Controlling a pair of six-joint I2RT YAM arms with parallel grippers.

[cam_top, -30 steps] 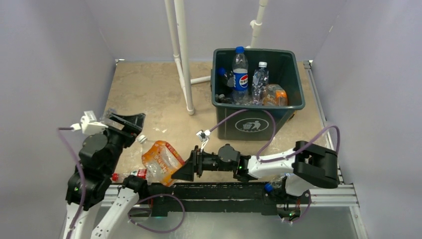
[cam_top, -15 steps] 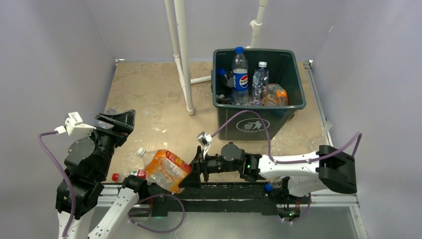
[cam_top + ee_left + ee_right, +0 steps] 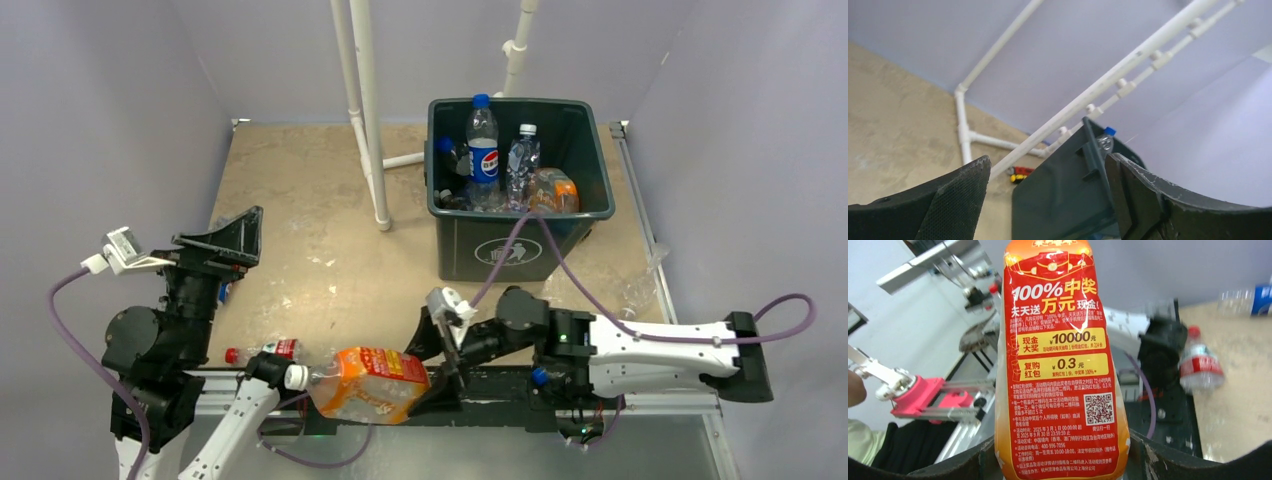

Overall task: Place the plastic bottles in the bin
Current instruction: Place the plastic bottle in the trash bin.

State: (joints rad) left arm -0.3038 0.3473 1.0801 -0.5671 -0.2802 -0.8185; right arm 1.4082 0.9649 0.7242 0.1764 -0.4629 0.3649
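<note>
1. Orange-label bottle is clamped at its bottom end in the right claw. It's lying sideways out over the near edge of the surface, well apart from the bin.
2. Left claw is held up with jaws apart, nothing in it.
3. Probably best if it gets lifted well above the rim before being carried across, since several bottles are stood up inside.
4. Release is better saved for the emptier right side, so nothing gets knocked out.
5. Red-cap bottle at the near edge can be left for later.
</note>
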